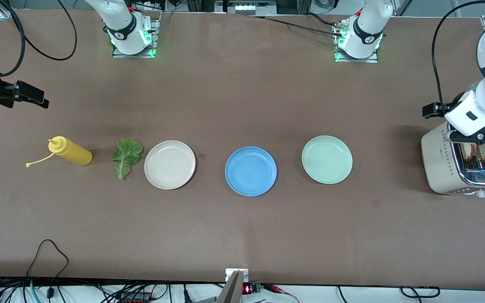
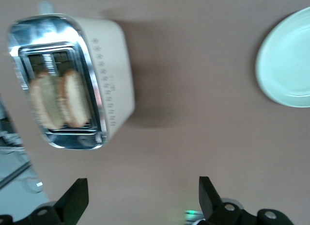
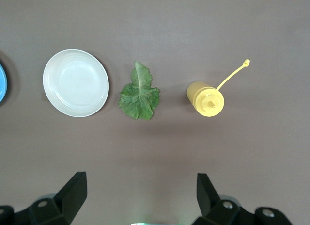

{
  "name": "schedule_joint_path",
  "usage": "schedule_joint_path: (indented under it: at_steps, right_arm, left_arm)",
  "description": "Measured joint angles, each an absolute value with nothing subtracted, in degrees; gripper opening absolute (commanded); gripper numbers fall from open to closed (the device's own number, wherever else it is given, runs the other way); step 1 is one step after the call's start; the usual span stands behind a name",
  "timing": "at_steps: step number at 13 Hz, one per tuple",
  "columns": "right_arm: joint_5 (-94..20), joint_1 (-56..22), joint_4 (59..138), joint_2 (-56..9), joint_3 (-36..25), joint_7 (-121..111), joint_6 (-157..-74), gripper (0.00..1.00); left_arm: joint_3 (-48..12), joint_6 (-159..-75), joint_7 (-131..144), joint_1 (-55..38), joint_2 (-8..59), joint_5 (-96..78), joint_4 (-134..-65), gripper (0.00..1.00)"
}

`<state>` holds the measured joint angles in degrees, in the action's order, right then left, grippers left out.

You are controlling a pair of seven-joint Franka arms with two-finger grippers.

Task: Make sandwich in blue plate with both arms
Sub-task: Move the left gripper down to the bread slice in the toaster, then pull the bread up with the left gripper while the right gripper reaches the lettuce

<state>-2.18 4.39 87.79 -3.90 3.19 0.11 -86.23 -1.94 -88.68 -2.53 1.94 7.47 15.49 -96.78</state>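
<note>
You will find the blue plate [image 1: 251,171] nearest the front camera, at the middle of the brown table [image 1: 242,235]. It carries nothing. A sliver of its rim shows at the edge of the right wrist view [image 3: 2,83].

In the same row, slightly farther from the front camera, you have the cream-white plate [image 1: 169,164] toward the right arm's end and the pale mint-green plate [image 1: 327,159] toward the left arm's end. Both are bare.

Just beside the cream-white plate, further toward the right arm's end, the lettuce leaf [image 1: 126,157] lies flat on the table. Next in line is the yellow squeeze bottle [image 1: 70,152], with its cap hanging off on a thin tether.

At the left arm's end of the table stands the toaster [image 1: 449,164]. Two bread slices [image 2: 58,99] sit upright in its slots, side by side.

The left gripper [image 2: 140,200] hangs over the table next to the toaster. Its fingers [image 2: 72,200] are spread wide apart with nothing between them.

The right gripper [image 3: 138,200] hangs over the table at the right arm's end, above the area of the bottle and the leaf. Its fingers [image 3: 73,193] are likewise spread apart and hold nothing.

No part of the sandwich is on the blue plate yet.
</note>
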Motion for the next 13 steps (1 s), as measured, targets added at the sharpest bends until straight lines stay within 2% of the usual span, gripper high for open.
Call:
schedule_joint_path:
  at_steps: [1, 2, 3, 4, 11, 12, 13]
  right_arm:
    - [-2.3, 4.4, 88.1, -3.8, 3.2, 0.1, -86.2, 1.00]
    - [-2.3, 4.4, 88.5, -3.8, 3.2, 0.1, -86.3, 1.00]
    - [-2.3, 4.4, 88.8, -3.8, 3.2, 0.1, -86.4, 1.00]
    - [-2.3, 4.4, 89.1, -3.8, 3.2, 0.1, -86.5, 1.00]
    - [-2.7, 4.4, 89.4, -4.0, 3.1, 0.1, -87.2, 1.00]
    - [-3.5, 4.5, 89.5, -4.5, 3.0, 0.1, -87.5, 1.00]
    - [-4.0, 4.6, 89.4, -5.3, 2.8, 0.1, -88.0, 1.00]
  left_arm:
    - [-2.0, -89.5, -2.5, 2.3, 8.0, 16.7, -96.9, 0.95]
    - [-2.0, -91.1, -2.5, 3.1, 8.5, 17.4, -97.3, 0.87]
    - [-1.9, -94.0, -2.6, 4.5, 9.1, 17.8, -98.4, 0.71]
    - [-1.9, -98.0, -2.8, 6.6, 9.5, 17.9, -100.1, 0.64]
    - [-1.7, -118.7, -10.7, 16.1, 11.9, 18.6, -108.5, 0.63]
    - [-1.7, -120.5, -11.5, 17.0, 12.2, 19.1, -109.2, 0.61]
    - [-1.7, -121.2, -12.1, 17.5, 12.5, 19.3, -109.6, 0.54]
